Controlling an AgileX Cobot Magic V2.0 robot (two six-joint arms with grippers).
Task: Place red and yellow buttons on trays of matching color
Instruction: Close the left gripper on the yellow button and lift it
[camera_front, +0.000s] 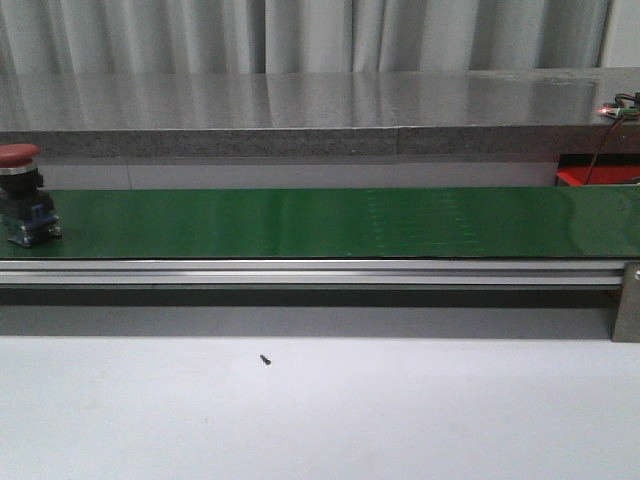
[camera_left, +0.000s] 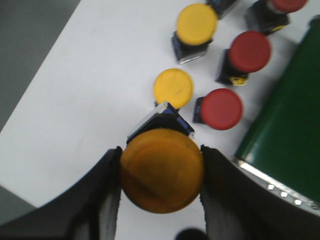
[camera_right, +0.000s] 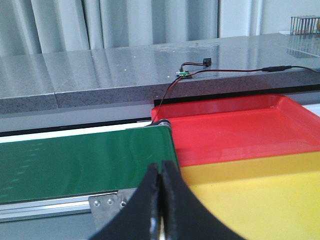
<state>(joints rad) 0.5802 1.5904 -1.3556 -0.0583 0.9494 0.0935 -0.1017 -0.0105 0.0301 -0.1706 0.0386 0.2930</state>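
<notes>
A yellow button (camera_left: 161, 170) sits clamped inside the left end effector (camera_left: 160, 187).

The white table (camera_left: 95, 85) carries loose yellow buttons (camera_left: 173, 88) and red buttons (camera_left: 221, 108) just ahead of the left gripper's fingers. A red button (camera_front: 24, 192) rides the green conveyor belt (camera_front: 330, 222); a small black screw (camera_front: 265, 359) lies on the table.

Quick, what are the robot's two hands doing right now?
Left gripper: closed on a yellow button.
Right gripper: closed, fingers together, holding nothing.
</notes>
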